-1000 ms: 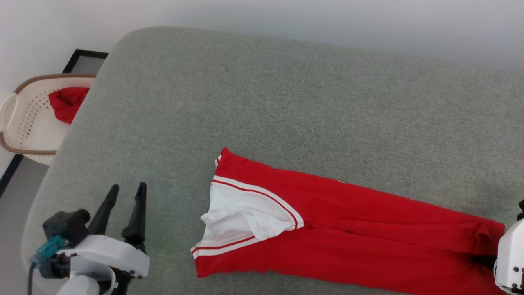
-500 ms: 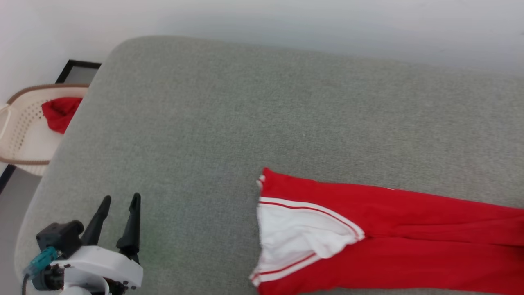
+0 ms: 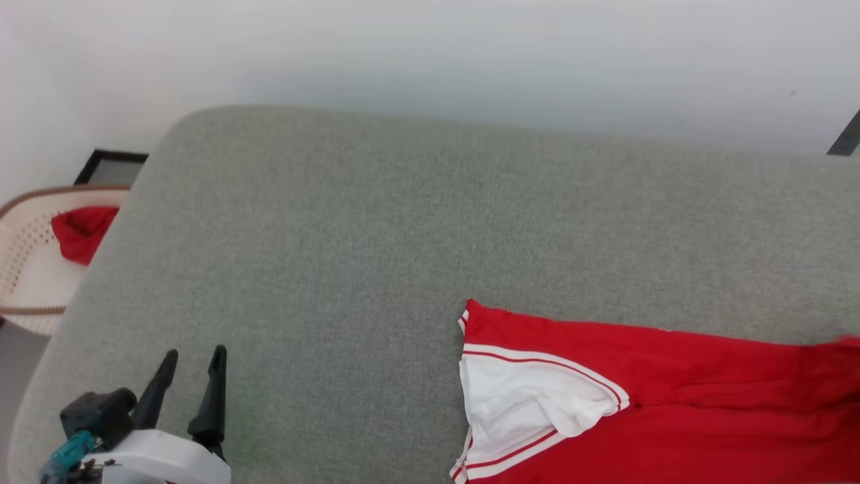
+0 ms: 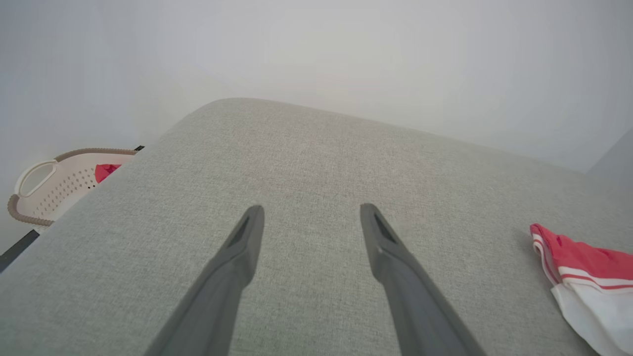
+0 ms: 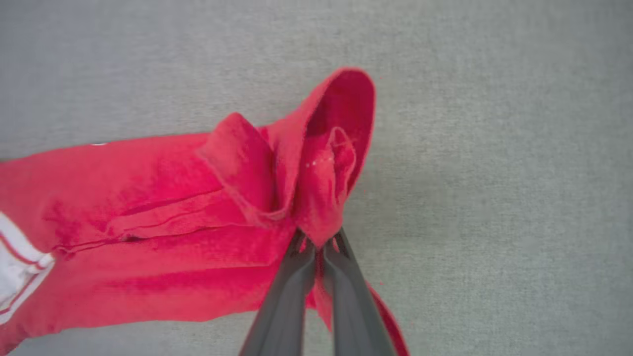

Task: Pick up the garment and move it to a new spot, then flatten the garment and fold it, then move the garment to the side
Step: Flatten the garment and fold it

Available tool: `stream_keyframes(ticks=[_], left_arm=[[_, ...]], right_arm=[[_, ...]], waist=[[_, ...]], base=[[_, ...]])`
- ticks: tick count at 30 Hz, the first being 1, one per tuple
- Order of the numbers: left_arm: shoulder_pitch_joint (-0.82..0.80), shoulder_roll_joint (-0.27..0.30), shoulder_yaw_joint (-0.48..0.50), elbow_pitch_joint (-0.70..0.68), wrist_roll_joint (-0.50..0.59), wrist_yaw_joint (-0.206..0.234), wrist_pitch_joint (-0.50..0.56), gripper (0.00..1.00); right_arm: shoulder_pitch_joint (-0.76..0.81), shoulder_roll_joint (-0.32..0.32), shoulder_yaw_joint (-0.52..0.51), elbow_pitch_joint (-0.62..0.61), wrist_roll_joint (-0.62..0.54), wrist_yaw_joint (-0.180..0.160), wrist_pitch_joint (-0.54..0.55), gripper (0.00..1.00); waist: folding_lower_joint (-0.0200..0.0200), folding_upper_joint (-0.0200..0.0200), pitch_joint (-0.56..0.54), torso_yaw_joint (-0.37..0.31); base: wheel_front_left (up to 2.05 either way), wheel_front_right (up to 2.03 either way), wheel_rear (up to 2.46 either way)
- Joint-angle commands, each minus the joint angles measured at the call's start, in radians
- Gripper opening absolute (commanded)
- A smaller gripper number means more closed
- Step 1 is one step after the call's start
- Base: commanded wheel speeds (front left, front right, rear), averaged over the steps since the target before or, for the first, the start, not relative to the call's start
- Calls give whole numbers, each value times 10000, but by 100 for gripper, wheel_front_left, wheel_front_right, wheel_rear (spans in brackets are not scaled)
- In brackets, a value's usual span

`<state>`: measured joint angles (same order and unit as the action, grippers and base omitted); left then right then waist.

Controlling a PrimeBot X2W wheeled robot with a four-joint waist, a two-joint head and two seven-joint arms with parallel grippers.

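CLOTH ON THE MOVE: The right gripper (image 5: 321, 243) pinches a red fold of the garment (image 3: 678, 430), which lies stretched along the near right of the grey padded surface (image 3: 336, 235). The left gripper (image 3: 193, 355) hovers at near left, fingers spread wide and empty. Carrying its raised end over to the left should fold it without bunching its white sleeve (image 3: 517, 403).

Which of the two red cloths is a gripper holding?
The jersey with the white sleeve, pinched by the right gripper; the plain red cloth sits in the basket.
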<state>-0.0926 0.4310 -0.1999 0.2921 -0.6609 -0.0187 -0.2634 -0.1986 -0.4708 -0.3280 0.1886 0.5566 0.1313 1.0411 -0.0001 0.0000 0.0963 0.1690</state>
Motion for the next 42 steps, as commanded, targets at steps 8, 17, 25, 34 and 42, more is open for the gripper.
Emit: stream_keyframes(ticks=[8,17,25,34,42], left_arm=[[278,-171,-113,127,177,-65,-12,100],[-78,-402,-503,346,264,-188,91,100],[-493,-721,-740,603,280,-243,85,100],[-748,-936,-807,854,271,-364,28,100],[-738,-1031,-660,1044,254,-434,2,100]], right_arm=[[190,1343,1406,-2117,913,-12,840,0],[-214,2668,3262,-2250,937,-12,429,0],[-795,3305,4811,-960,643,-10,-475,0],[-1222,3441,5922,674,186,-10,-1384,0],[-1649,3287,7044,1165,339,-10,-1841,100]], waist=[[1,0,-890,186],[1,0,-1132,912],[1,0,-1040,1429],[1,0,-923,1700],[1,0,-866,1596]], base=[[0,0,0],[0,0,0],[0,0,0],[0,0,0],[0,0,0]])
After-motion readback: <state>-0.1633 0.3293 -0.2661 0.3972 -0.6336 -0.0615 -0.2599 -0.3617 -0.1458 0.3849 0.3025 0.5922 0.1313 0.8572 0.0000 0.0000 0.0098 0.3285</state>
